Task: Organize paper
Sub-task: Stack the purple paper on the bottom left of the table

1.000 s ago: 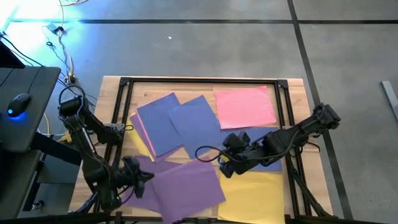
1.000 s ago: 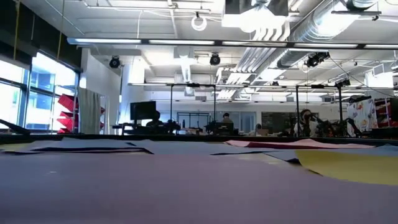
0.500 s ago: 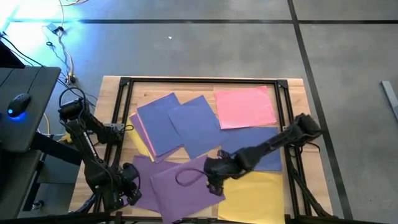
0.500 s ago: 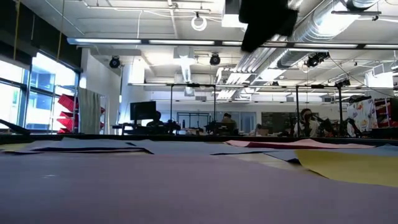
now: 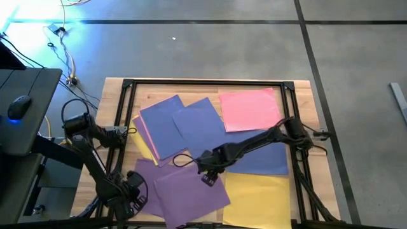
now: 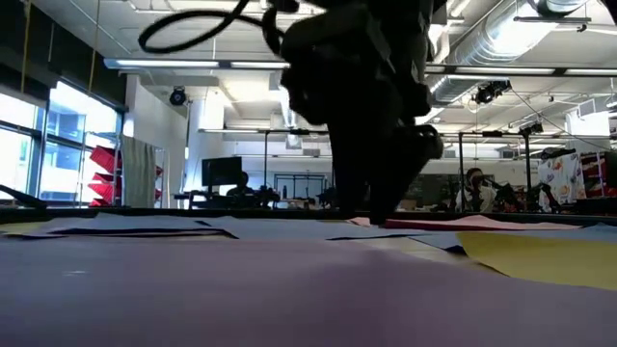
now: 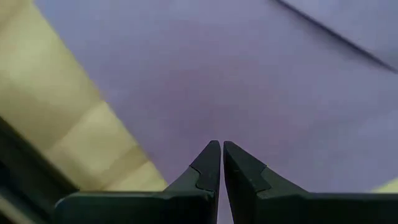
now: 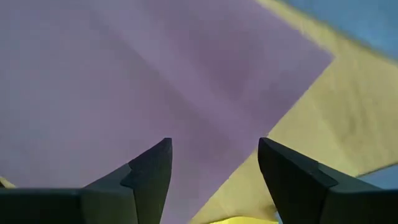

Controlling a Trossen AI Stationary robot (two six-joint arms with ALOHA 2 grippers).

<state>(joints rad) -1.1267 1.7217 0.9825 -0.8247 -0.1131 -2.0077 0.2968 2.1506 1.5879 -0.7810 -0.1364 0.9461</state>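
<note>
Coloured sheets lie flat on the wooden table, overlapping. A pink sheet is at the far right. Two blue sheets are at the far middle and one blue sheet at the right. Purple sheets lie at the near left, and a yellow sheet at the near right. My right gripper is open, low over the purple sheet near its edge on the yellow sheet. It also shows in the low view. My left gripper is shut over the purple sheet at the near left corner.
A black metal frame runs round the table top. More pink and yellow sheet edges stick out under the left blue sheet. A dark desk with a computer mouse stands left of the table, with cables on the floor.
My right gripper has swept from over the right blue sheet toward the table's left, coming low over the purple sheet. My left gripper has drawn back toward the near left corner.
</note>
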